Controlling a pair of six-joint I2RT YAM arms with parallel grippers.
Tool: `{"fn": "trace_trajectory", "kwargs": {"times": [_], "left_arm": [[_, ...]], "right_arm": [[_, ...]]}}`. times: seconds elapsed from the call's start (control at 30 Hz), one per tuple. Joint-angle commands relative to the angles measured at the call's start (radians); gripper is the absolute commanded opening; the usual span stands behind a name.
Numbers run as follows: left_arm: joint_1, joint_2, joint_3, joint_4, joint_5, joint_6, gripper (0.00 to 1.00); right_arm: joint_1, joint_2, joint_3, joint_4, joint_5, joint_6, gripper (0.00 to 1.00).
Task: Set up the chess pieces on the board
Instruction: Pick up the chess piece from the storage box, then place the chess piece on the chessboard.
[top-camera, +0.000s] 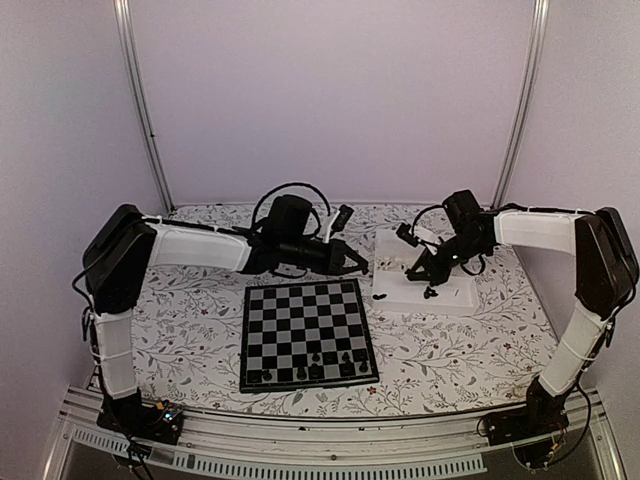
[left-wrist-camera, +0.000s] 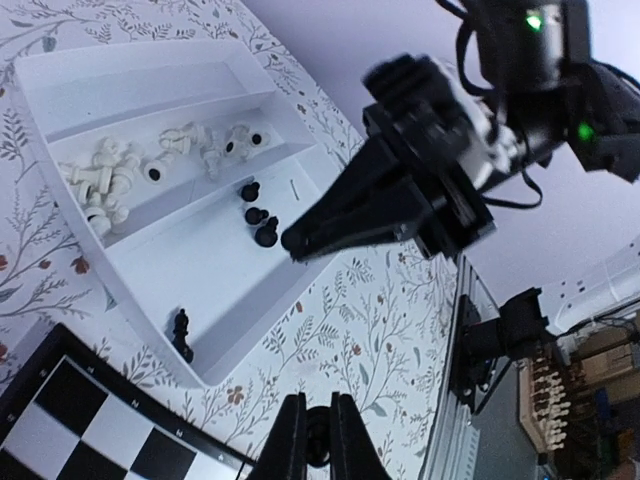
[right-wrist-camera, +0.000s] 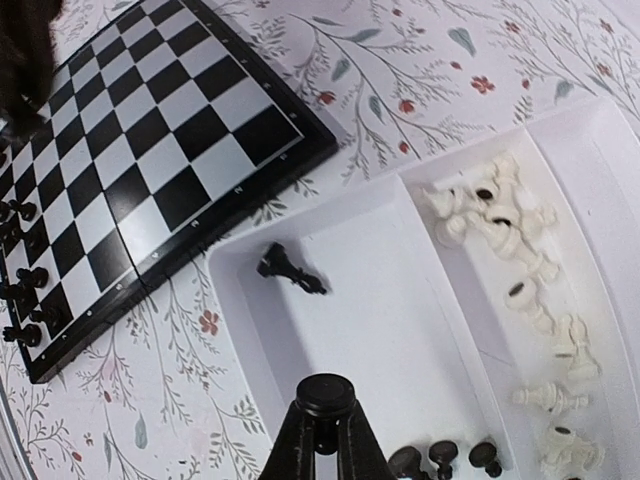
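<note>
Right pincer with piece above tray

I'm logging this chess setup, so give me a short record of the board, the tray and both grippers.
board: flat black-and-grey checkered chessboard, small black chess pieces on its near rows only
tray: white rectangular shallow tray beyond the board's far right corner
tray contents: white chess pieces in one compartment, loose black pieces in the next
left gripper: shut, over table near tray
right gripper: shut on a black piece above the tray
</note>
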Motion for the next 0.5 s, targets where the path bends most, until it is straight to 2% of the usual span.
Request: {"fn": "trace_trajectory", "kwargs": {"times": [0.0,0.13,0.27,0.37,0.47], "left_arm": [[-0.054,-0.202,-0.07,-0.309,-0.139,0.306,0.0],[-0.142,-0.308,-0.127,-0.466,-0.255,0.451,0.0],[-0.236,-0.364,-0.146,-0.59,-0.364,0.536,0.0],[-0.303,-0.413,-0.191,-0.625,-0.451,0.578,0.0],[-0.335,-0.438,-0.241,-0.651,-0.476,0.592,0.0]], "right_arm": [[-0.086,-0.051,-0.057,0.058,-0.061,0.014,0.0],[-0.109,-0.072,-0.114,0.119,-0.059,0.024,0.0],[-0.111,-0.077,-0.136,0.136,-0.037,0.022,0.0],[-0.112,-0.083,-0.142,0.15,-0.028,0.014,0.0],[-0.111,-0.079,-0.142,0.154,-0.025,-0.001,0.0]]}}
